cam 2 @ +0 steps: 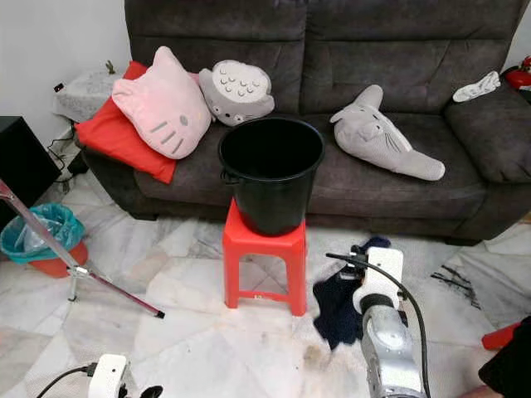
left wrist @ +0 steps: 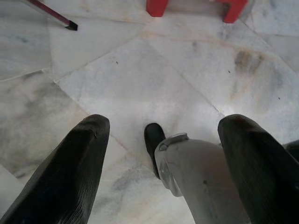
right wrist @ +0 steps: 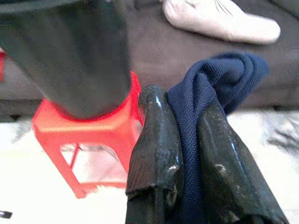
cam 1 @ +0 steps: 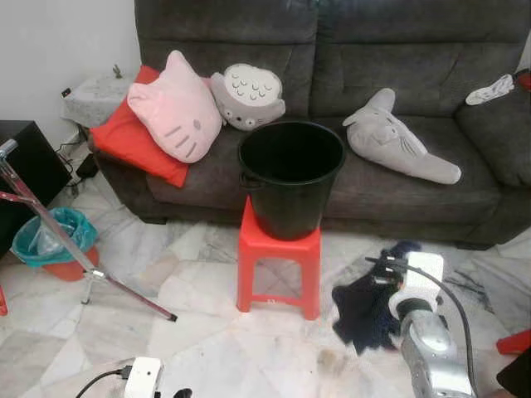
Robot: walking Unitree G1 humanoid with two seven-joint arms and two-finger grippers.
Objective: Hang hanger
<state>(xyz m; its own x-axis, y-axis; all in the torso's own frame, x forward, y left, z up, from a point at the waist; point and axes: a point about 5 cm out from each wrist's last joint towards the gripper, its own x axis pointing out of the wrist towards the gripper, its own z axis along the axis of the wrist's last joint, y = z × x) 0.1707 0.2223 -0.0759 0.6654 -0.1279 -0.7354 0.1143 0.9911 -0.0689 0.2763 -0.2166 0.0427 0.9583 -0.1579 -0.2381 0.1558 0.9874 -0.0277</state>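
My right gripper (right wrist: 183, 100) is shut on a navy blue cloth (right wrist: 219, 70), which bunches up between and above its two black fingers. In the eye views that cloth (cam 1: 365, 311) hangs low over the marble floor, just right of the red stool (cam 1: 278, 257), ahead of my right arm (cam 1: 425, 336). My left gripper (left wrist: 164, 122) is open, pointing down at marble floor with nothing between its fingers. A slanted metal stand leg (cam 1: 50, 224) with a dark red bar rises at the left.
A black bucket (cam 1: 290, 174) stands on the red stool in front of a dark grey sofa (cam 1: 415, 50) with plush pillows (cam 1: 178, 108). A teal-lined bin (cam 1: 50, 240) sits at the left. A white sock (cam 1: 489, 87) lies on the sofa's right arm.
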